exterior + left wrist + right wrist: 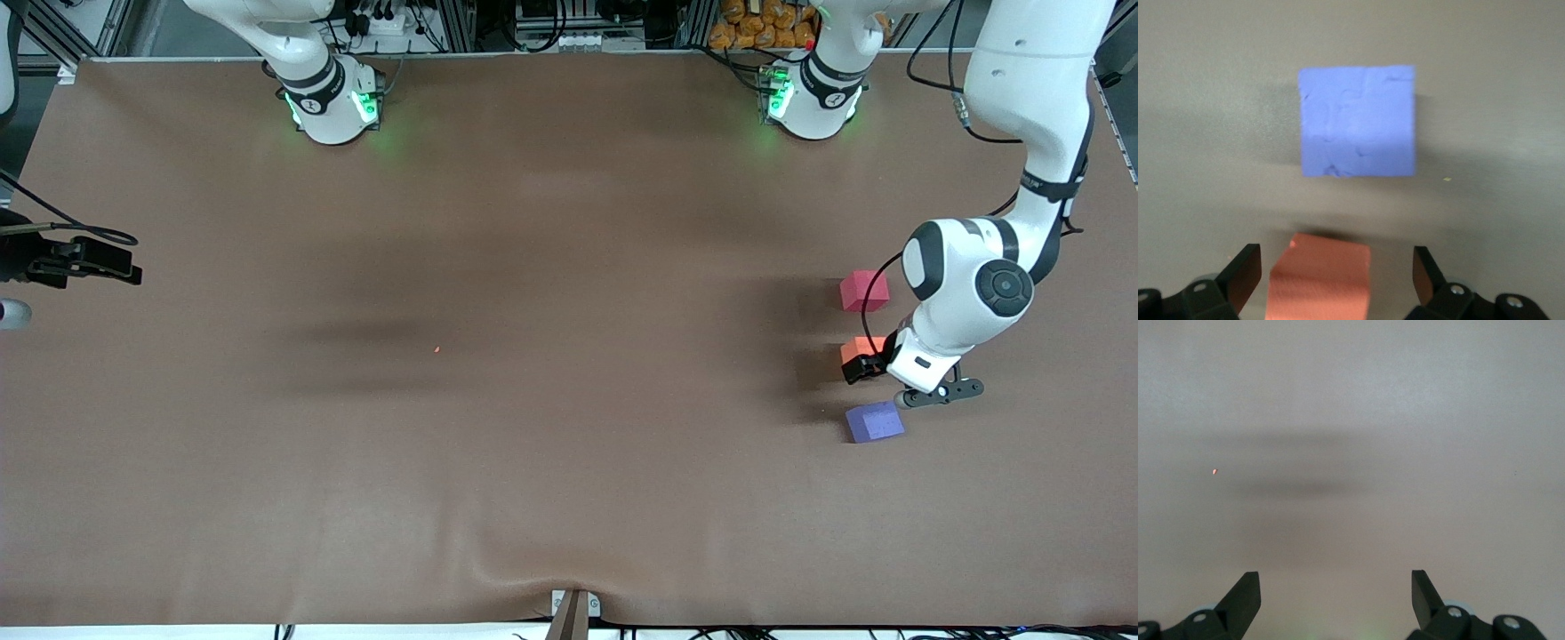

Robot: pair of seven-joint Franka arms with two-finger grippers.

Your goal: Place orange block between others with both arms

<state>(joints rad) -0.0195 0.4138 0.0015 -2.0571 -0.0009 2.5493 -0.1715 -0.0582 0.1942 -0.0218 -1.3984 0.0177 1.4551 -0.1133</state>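
Note:
The orange block (861,348) rests on the brown table toward the left arm's end, in line between the red-pink cube (863,291), farther from the front camera, and the purple cube (875,421), nearer to it. My left gripper (876,363) hangs low over the orange block and is open. In the left wrist view the orange block (1319,280) lies between the spread fingers (1245,273) with a gap on each side, and the purple cube (1358,120) sits just past it. My right gripper (93,264) waits open over the right arm's end of the table, nothing between its fingers (1245,597).
The brown mat (533,400) covers the whole table. A tiny orange speck (436,349) lies on it near the middle. Both arm bases (333,102) stand along the edge farthest from the front camera.

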